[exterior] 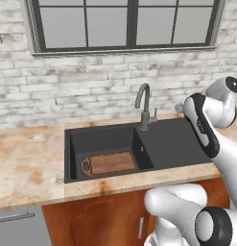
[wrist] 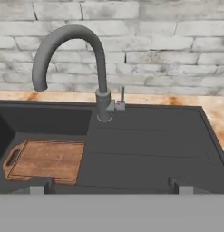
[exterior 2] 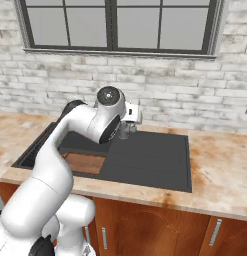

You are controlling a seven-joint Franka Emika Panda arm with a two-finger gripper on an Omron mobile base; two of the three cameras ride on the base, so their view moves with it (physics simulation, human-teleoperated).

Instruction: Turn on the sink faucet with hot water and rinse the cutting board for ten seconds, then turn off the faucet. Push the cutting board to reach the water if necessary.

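Note:
The dark sink point(exterior: 172, 144) is set into the counter, basin on the left and ribbed drainboard point(wrist: 149, 149) on the right. The brown cutting board point(exterior: 110, 163) lies flat on the basin floor at its front, its looped handle point(wrist: 12, 159) pointing left. The grey gooseneck faucet point(wrist: 102, 77) stands behind the basin's right edge with its spout arching left, and its thin lever point(wrist: 122, 96) stands upright at its right side. No blue stream falls from the spout. My gripper point(wrist: 109, 189) is open, hovering above the drainboard and facing the faucet from a short distance, touching nothing.
A brick wall point(exterior: 91, 81) with a dark-framed window point(exterior: 124, 24) rises right behind the faucet. Beige marble counter point(exterior: 24, 163) runs on both sides of the sink. Wooden cabinet doors point(exterior 2: 160, 225) sit below. My own arm point(exterior 2: 75, 130) crosses over the drainboard.

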